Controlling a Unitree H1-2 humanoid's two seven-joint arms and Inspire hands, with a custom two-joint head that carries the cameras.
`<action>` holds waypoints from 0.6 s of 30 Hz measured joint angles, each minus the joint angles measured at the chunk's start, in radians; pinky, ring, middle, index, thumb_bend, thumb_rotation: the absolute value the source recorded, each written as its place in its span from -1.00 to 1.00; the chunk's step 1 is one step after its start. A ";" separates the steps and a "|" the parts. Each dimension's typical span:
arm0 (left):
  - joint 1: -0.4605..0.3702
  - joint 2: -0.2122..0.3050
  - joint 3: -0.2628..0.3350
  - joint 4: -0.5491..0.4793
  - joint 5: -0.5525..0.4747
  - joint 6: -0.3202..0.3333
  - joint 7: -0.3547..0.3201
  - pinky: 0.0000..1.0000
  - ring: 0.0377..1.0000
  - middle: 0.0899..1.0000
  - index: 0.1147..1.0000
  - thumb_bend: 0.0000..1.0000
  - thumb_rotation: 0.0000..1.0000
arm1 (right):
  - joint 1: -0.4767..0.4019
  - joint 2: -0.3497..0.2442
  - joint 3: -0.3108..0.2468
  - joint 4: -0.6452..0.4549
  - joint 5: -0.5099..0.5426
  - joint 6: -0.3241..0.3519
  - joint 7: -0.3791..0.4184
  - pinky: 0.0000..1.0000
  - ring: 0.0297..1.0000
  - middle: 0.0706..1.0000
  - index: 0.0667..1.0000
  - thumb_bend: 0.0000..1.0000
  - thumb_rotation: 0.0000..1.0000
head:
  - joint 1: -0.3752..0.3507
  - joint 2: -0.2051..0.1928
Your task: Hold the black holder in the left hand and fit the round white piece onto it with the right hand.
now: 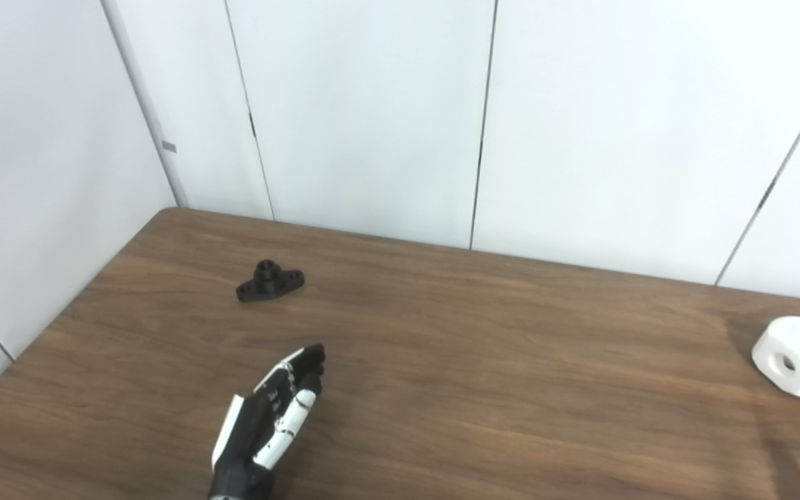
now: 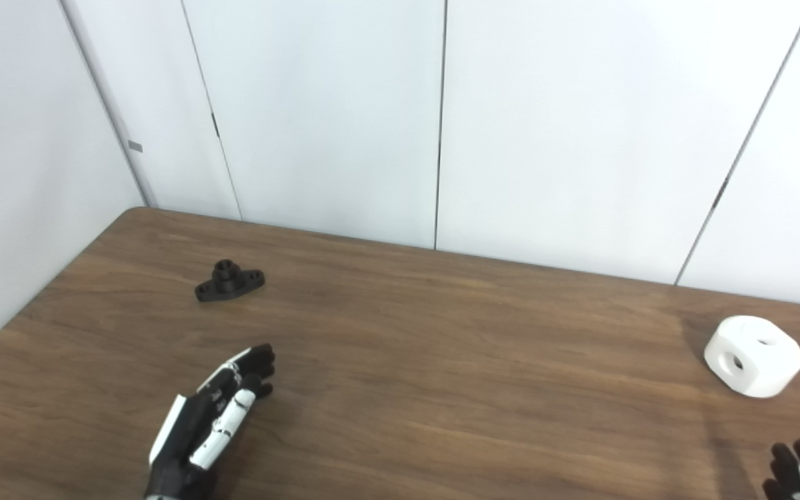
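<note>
Left hand (image 2: 205, 423) sits at the bottom edge, left of centre, low over the bench (image 2: 442, 361), edge-on to the camera, fingers (image 2: 257, 361) straight and pressed together side by side, pointing up-frame and slightly right, pinching nothing. Right hand (image 2: 799, 476) barely enters at the bottom right corner: only dark fingertips show, slightly apart from each other, nothing between them; can't tell more of its pose since the rest is cut off by the frame edge. Black holder (image 2: 230, 280) lies flat on the bench in the left-centre of the frame, up-frame from the left hand and well apart from it: oval flange with a short round boss standing up in the middle, a mounting ear on each side. Round white piece (image 2: 754, 356) rests on the bench at the far right, mid-height, up-frame from the right fingertips and not touching them; chunky rounded block with round holes visible on its top and front faces. Holder and white piece are well apart, opposite sides of the bench. White wall panels (image 2: 442, 104) fill the upper half of the frame behind the bench's far edge.
</note>
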 measured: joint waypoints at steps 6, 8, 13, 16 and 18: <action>-0.139 0.067 0.076 -0.010 0.015 0.057 -0.015 0.57 0.70 0.70 0.63 0.33 -0.22 | -0.002 0.000 0.000 0.004 -0.010 -0.001 0.000 1.00 0.94 0.90 0.94 0.08 1.00 | -0.008 0.003; -0.185 0.097 0.097 -0.011 0.026 0.080 -0.017 0.59 0.74 0.72 0.63 0.35 -0.23 | -0.002 0.000 0.001 0.004 -0.019 -0.001 0.000 1.00 0.96 0.90 0.94 0.08 1.00 | -0.008 0.002; -0.234 0.139 0.118 0.001 0.078 0.118 -0.019 0.62 0.71 0.69 0.65 0.41 -0.26 | -0.001 0.001 0.001 0.001 -0.022 -0.001 0.000 1.00 0.98 0.91 0.94 0.08 1.00 | -0.003 0.002; -0.254 0.173 0.121 0.035 0.132 0.117 -0.022 0.56 0.66 0.68 0.62 0.50 -0.30 | 0.000 0.000 0.000 0.001 -0.022 -0.001 0.001 1.00 0.99 0.92 0.94 0.08 1.00 | -0.003 0.002; -0.273 0.202 0.129 0.063 0.156 0.117 -0.022 0.60 0.65 0.68 0.60 0.58 -0.38 | 0.000 0.000 0.000 0.001 -0.023 -0.001 0.002 1.00 0.99 0.91 0.93 0.06 1.00 | -0.005 0.006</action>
